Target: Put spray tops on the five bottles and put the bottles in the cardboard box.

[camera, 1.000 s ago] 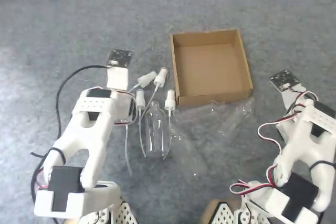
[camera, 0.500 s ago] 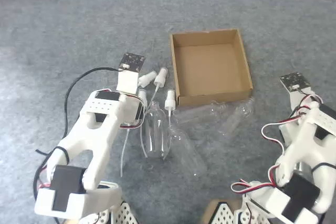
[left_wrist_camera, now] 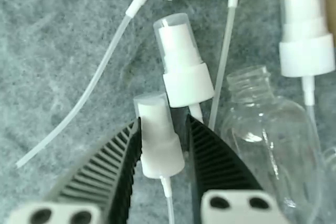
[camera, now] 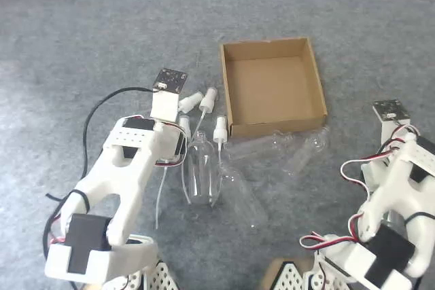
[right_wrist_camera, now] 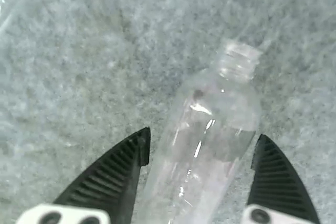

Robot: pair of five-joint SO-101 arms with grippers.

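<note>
The left gripper [left_wrist_camera: 163,124] is over the group of spray tops that lie left of the cardboard box [camera: 275,127], near its front corner. Its ribbed fingers [left_wrist_camera: 118,163] are open on the two sides of one spray top [left_wrist_camera: 157,140], with the thin tube hanging out behind them. A second spray top [left_wrist_camera: 181,72] lies just beside this one, perhaps touching it, and an open bottle [left_wrist_camera: 273,129] lies close by. I think the first danger is here: when the arm lifts, the neighbour or its long tube can be dragged along. The hold will be on a smooth round cap, so the top may turn between the fingers. Then the tube will point wrongly and miss the narrow neck.

In front of the box more clear bottles [camera: 258,144] lie on their sides on the grey cloth, and nothing is in the box yet.

Further right of the box, the right gripper [right_wrist_camera: 202,137] hangs over another clear bottle [right_wrist_camera: 215,124], with its fingers wide apart on both sides and not touching it. This bottle is round, light and slippery, I believe. If the fingers close off its middle, it may roll away or squeeze out. If they press too hard, the thin wall may dent.
</note>
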